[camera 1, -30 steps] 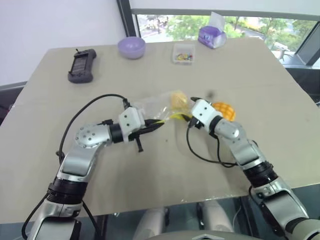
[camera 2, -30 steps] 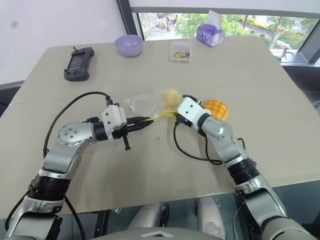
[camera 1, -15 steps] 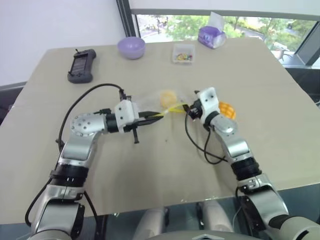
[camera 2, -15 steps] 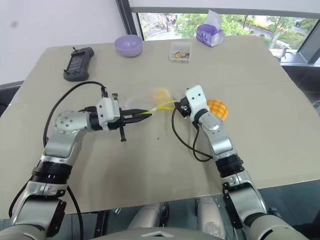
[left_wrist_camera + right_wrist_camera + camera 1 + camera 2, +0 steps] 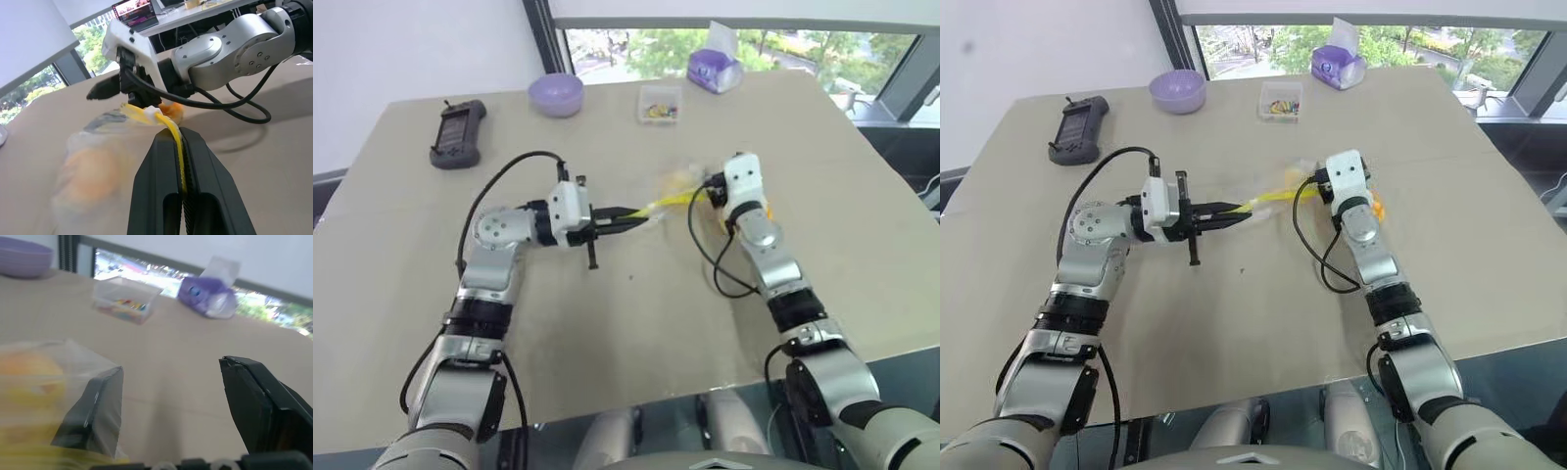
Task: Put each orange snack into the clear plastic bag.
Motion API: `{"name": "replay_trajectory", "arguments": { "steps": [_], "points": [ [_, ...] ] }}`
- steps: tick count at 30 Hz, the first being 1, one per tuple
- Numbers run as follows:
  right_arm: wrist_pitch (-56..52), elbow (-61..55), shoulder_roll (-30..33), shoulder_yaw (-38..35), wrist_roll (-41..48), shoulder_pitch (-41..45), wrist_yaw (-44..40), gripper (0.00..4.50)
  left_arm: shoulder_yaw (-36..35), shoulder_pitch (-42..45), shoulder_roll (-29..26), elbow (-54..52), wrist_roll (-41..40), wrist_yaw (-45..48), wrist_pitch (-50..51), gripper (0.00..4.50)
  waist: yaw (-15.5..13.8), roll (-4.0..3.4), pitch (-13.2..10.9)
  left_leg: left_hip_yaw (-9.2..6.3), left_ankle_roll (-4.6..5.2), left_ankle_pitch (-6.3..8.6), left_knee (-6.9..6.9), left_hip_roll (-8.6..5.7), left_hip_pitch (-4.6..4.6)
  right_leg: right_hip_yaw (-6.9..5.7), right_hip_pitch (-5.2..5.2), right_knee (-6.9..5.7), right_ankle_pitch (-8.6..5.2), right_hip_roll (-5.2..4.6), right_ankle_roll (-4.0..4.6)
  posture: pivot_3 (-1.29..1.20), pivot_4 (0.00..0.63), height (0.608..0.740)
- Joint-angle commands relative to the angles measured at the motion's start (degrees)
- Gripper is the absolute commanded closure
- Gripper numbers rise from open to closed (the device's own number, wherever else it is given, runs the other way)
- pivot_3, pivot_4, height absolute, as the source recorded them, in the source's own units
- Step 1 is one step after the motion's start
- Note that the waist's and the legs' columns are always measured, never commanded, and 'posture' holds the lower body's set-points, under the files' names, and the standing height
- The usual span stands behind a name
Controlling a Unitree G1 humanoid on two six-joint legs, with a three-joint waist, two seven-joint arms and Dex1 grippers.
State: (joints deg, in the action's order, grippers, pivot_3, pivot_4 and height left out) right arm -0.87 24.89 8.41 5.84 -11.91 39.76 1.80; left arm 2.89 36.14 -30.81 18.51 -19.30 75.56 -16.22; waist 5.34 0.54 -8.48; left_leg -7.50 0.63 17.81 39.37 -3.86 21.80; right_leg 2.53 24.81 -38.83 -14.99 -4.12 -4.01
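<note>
1. Clear plastic bag [image 5: 668,192]: crinkly, transparent, yellow strip [image 5: 172,131] along one edge. It hangs above the desk [image 5: 607,323] between the two end effectors, strip stretched taut.
2. Left end effector [image 5: 631,216]: clenched on the yellow strip; in the left wrist view the strip runs between the two closed fingers [image 5: 155,186].
3. Right end effector [image 5: 712,191]: jaws wide apart. One finger [image 5: 93,409] sits behind the bag film at the mouth; the other finger is clear of the bag.
4. Pale orange snack [image 5: 90,174]: round, blurred, sits inside the bag.
5. Grid-top bun [image 5: 1377,209]: orange-yellow, on the desk just beside the right arm, mostly hidden behind it.
6. Far edge of desk: lavender bowl [image 5: 555,94], small clear box of coloured bits [image 5: 659,104], purple tissue box [image 5: 715,70]. Dark handheld device [image 5: 457,133] on the far left. All well apart from the bag.
7. Black cables loop off both wrists near the bag; the right one [image 5: 715,274] hangs above the desk.
</note>
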Motion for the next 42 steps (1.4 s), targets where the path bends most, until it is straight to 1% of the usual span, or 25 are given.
{"name": "replay_trajectory", "arguments": {
  "steps": [1,3,6,8,11,14,15,17,18,19,22,25,29,31,36,38,40,42],
  "points": [
    [-2.35,-8.57,4.64,-1.35,-4.48,-3.28,2.02,1.11,-1.65,1.75,-0.54,3.30,0.14,1.70,-5.54,4.50,0.04,0.00,0.01,0.01,0.00,0.00,-0.01,-0.02,0.00,0.02,0.00,0.00,0.00,-0.02,0.00,0.00,0.150,0.740],
    [-4.15,-12.75,5.75,-0.06,-6.18,-5.74,0.43,1.11,-1.32,1.56,-0.85,5.50,1.95,0.69,-6.94,4.50,0.19,0.00,0.01,0.03,0.00,0.00,-0.01,-0.02,0.00,0.03,0.00,0.01,0.00,-0.01,0.00,0.00,0.150,0.740],
    [-7.30,-20.03,7.79,4.16,-8.42,-11.51,-5.31,1.11,-1.64,-1.59,-1.50,6.65,3.79,-2.13,-6.16,4.50,0.21,-0.02,0.02,0.03,0.00,0.00,-0.03,0.02,-0.03,0.04,0.01,-0.03,0.00,0.03,0.00,0.00,0.150,0.740],
    [-9.31,-23.42,8.48,6.26,-7.88,-14.29,-9.54,1.11,-2.08,-3.81,-1.71,4.96,3.40,-3.44,-3.87,4.50,0.24,-0.05,0.04,0.05,0.01,0.00,-0.04,0.03,-0.05,0.07,0.01,-0.05,0.00,0.04,0.00,0.00,0.150,0.740],
    [-12.05,-26.70,9.86,10.29,-7.96,-18.26,-16.01,1.11,-2.53,-8.57,-2.34,-0.82,1.65,-5.13,0.23,4.50,0.14,-0.05,0.04,0.11,0.02,0.01,-0.01,0.02,-0.03,0.12,0.03,-0.07,0.00,0.04,0.00,0.00,0.150,0.740],
    [-13.01,-27.80,11.71,12.30,-9.26,-19.46,-19.38,1.11,-2.95,-11.08,-2.94,-4.22,1.45,-6.82,3.20,4.50,-0.53,-0.03,0.05,0.07,0.02,0.01,0.04,0.02,-0.06,0.09,-0.02,-0.08,0.00,0.04,-0.01,0.00,0.150,0.740],
    [-13.47,-28.20,12.09,12.24,-9.14,-19.40,-20.26,1.11,-3.04,-11.62,-3.07,-5.03,1.39,-7.27,4.13,4.50,-0.92,-0.01,0.06,0.07,0.02,0.01,0.05,0.02,-0.08,0.09,-0.02,-0.10,0.01,0.04,-0.01,0.00,0.150,0.740],
    [-13.75,-28.62,12.50,11.71,-8.91,-18.99,-21.08,0.54,-3.10,-12.70,-3.32,-6.58,1.30,-7.98,5.39,4.50,-1.22,-0.01,0.06,0.08,0.01,0.01,0.05,0.03,-0.11,0.09,-0.04,-0.11,0.01,0.05,-0.01,0.00,0.150,0.740],
    [-13.53,-28.57,12.75,11.65,-8.98,-18.73,-21.43,0.37,-3.15,-13.02,-3.30,-7.07,1.29,-8.39,5.89,4.50,-1.28,-0.01,0.06,0.08,0.01,0.01,0.05,0.03,-0.11,0.09,-0.04,-0.12,0.01,0.05,-0.01,0.00,0.150,0.740],
    [-13.26,-28.61,13.09,11.76,-9.25,-18.53,-21.71,0.06,-3.23,-13.26,-3.23,-7.47,1.23,-8.81,6.32,4.50,-1.35,-0.01,0.06,0.08,0.01,0.01,0.04,0.03,-0.11,0.09,-0.04,-0.11,0.01,0.05,-0.01,0.00,0.150,0.740],
    [-12.54,-29.37,13.59,11.19,-9.26,-18.13,-21.80,0.06,-3.29,-14.02,-2.84,-8.68,1.12,-10.50,8.16,4.50,-1.50,-0.01,0.06,0.07,0.01,0.01,0.03,0.03,-0.10,0.08,-0.03,-0.08,0.01,0.05,-0.01,0.00,0.150,0.740],
    [-12.31,-32.30,14.86,10.49,-7.99,-18.13,-24.72,0.06,-2.56,-14.65,-1.84,-10.67,1.90,-13.19,10.03,4.50,-1.68,-0.01,0.06,0.08,0.01,0.01,0.03,0.02,-0.08,0.08,-0.03,-0.06,0.01,0.02,0.00,0.00,0.150,0.740],
    [-14.53,-40.67,17.63,7.75,-3.47,-19.77,-30.88,0.06,-1.35,-13.67,-0.07,-11.88,4.48,-17.88,11.20,4.50,-2.15,-0.01,0.06,0.06,0.01,0.01,0.03,0.01,-0.06,0.07,-0.02,-0.04,0.01,0.02,-0.01,0.00,0.150,0.740],
    [-15.19,-43.38,18.44,6.74,-2.20,-19.96,-32.05,0.06,-0.81,-13.39,0.63,-12.61,4.15,-18.00,11.79,4.50,-2.53,-0.01,0.06,0.04,0.01,0.01,0.02,0.02,-0.04,0.04,-0.03,-0.03,0.00,0.02,-0.01,0.00,0.150,0.740],
    [-18.17,-41.22,13.16,7.82,-1.26,-15.78,-30.29,0.06,0.03,-12.51,2.06,-13.26,4.08,-18.50,12.55,4.50,-2.76,-0.01,0.06,0.06,0.01,0.01,0.03,0.05,-0.09,0.06,-0.03,-0.09,0.01,0.04,0.01,0.00,0.150,0.740],
    [-19.70,-41.03,11.15,7.21,0.02,-15.02,-30.05,0.06,0.08,-12.02,2.36,-13.22,4.47,-19.16,13.12,4.50,-2.83,-0.01,0.06,0.06,0.01,0.00,0.03,0.05,-0.08,0.04,-0.03,-0.08,0.02,0.05,0.01,0.00,0.150,0.740],
    [-21.10,-43.03,11.47,6.58,1.10,-15.57,-31.62,0.06,-0.34,-11.00,2.82,-13.21,5.06,-21.34,14.87,4.50,-3.11,-0.01,0.06,0.05,0.01,0.00,0.03,0.02,-0.05,0.04,-0.03,-0.05,0.02,0.02,0.01,0.00,0.150,0.740],
    [-22.72,-46.07,13.26,5.61,2.05,-17.18,-33.48,0.06,-0.51,-10.23,3.15,-13.22,5.57,-22.71,15.25,4.50,-3.36,0.00,0.06,-0.01,0.01,0.00,0.05,-0.03,0.02,-0.01,-0.03,0.01,0.02,-0.02,0.01,0.00,0.150,0.740]
  ]
}}
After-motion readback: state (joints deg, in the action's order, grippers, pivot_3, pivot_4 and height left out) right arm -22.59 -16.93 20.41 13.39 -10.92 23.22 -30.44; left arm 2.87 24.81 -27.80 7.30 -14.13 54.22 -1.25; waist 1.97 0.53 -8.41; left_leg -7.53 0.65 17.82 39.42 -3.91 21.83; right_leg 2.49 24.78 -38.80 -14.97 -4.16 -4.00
